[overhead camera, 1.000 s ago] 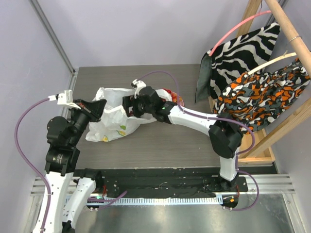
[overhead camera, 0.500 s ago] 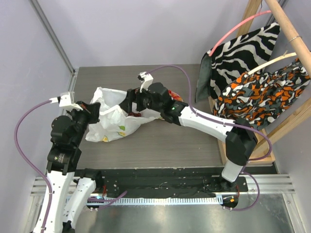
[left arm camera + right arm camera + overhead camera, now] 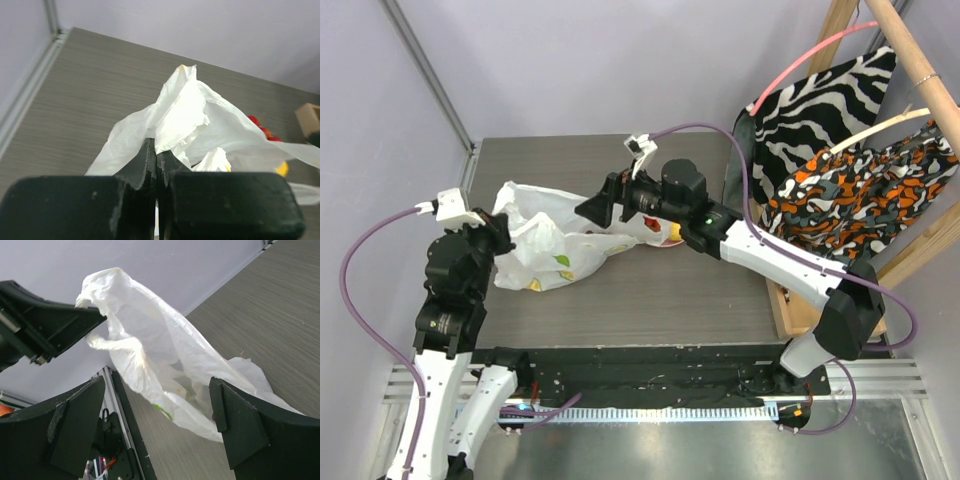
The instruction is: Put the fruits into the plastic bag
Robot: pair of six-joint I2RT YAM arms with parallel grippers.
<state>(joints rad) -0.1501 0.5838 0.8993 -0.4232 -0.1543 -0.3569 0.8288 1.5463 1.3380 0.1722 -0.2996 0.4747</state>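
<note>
The white plastic bag [image 3: 552,252] lies crumpled on the table's left half, with small coloured shapes showing through its skin. My left gripper [image 3: 156,153] is shut on a fold of the bag's edge and holds it raised [image 3: 100,285]. My right gripper [image 3: 592,207] hovers over the bag's right side, open, with nothing between its fingers [image 3: 80,420]. Red and yellow fruits [image 3: 668,231] show just under the right arm, at the bag's right end. In the left wrist view a red fruit [image 3: 257,123] and a yellow one [image 3: 282,168] peek from behind the plastic.
A zebra-striped cloth [image 3: 818,98] and an orange patterned cloth [image 3: 865,195] hang from a wooden rack [image 3: 910,255] at the right. Walls close the table at the back and left. A black rail [image 3: 650,375] runs along the near edge.
My right gripper has come up and back out of the bag's mouth. My left gripper has drawn the bag's edge leftward and lower.
</note>
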